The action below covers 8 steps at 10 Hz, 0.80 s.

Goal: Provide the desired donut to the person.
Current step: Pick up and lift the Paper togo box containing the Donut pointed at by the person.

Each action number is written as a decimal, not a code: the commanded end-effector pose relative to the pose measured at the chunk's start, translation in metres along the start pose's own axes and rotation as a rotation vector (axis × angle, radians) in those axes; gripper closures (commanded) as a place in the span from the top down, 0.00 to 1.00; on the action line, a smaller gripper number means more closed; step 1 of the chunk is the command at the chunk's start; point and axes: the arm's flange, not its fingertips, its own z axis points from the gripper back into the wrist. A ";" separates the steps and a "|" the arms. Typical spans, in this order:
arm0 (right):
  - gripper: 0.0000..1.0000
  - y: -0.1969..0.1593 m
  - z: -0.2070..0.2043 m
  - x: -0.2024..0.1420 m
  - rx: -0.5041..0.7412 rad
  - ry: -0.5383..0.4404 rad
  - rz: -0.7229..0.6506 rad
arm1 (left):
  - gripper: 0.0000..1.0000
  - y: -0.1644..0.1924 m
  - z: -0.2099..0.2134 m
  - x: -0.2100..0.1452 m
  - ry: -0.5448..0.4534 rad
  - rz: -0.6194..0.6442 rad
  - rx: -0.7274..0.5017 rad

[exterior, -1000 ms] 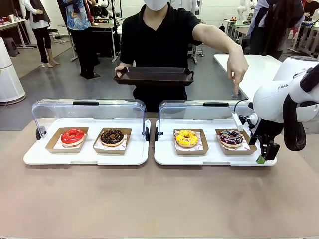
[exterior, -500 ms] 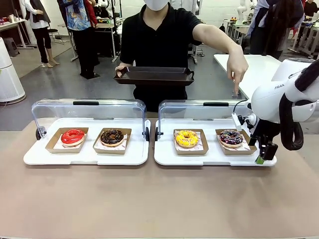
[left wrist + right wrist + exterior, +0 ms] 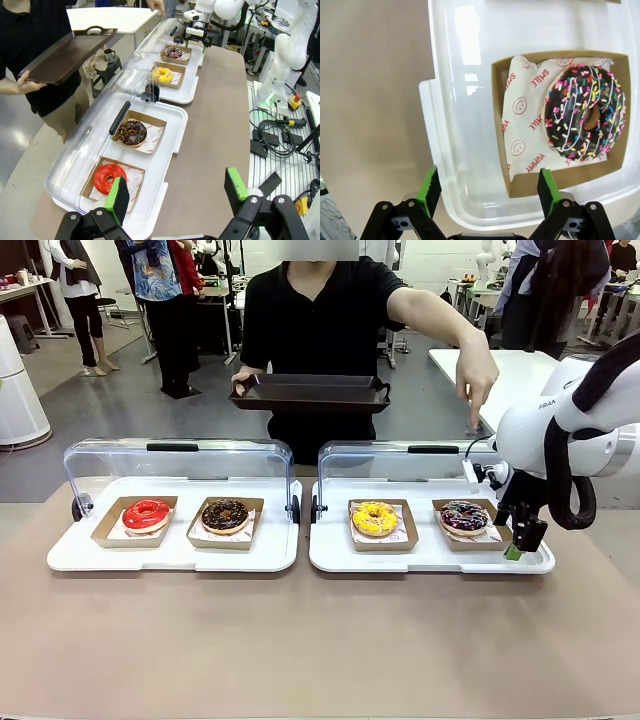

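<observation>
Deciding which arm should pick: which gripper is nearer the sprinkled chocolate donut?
Right. The right gripper hangs open right beside the sprinkled donut; the left gripper is at the row's opposite end, near the red donut.

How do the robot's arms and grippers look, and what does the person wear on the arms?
The right arm is white and rounded, with grey lettering and a thick black cable looped beside it. Both the left gripper and the right gripper are black, with green pads on the fingers. The person wears short black sleeves.
</observation>
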 end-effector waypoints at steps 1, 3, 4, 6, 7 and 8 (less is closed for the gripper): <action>1.00 -0.010 -0.009 -0.003 0.002 -0.027 0.006 | 1.00 0.000 0.003 0.001 -0.010 -0.001 -0.004; 1.00 -0.013 -0.016 -0.004 0.010 -0.028 0.005 | 1.00 0.000 0.003 0.001 -0.010 -0.001 -0.004; 1.00 -0.014 -0.020 -0.005 0.009 -0.035 0.013 | 1.00 0.000 0.003 0.001 -0.010 -0.001 -0.004; 1.00 -0.017 -0.027 -0.005 -0.005 -0.055 0.026 | 1.00 0.000 0.003 0.001 -0.010 -0.001 -0.004; 0.74 -0.018 -0.030 -0.006 -0.019 -0.059 0.033 | 1.00 0.000 0.003 0.001 -0.010 -0.001 -0.004; 0.41 -0.019 -0.031 -0.007 -0.026 -0.062 0.034 | 1.00 0.000 0.003 0.001 -0.010 -0.001 -0.004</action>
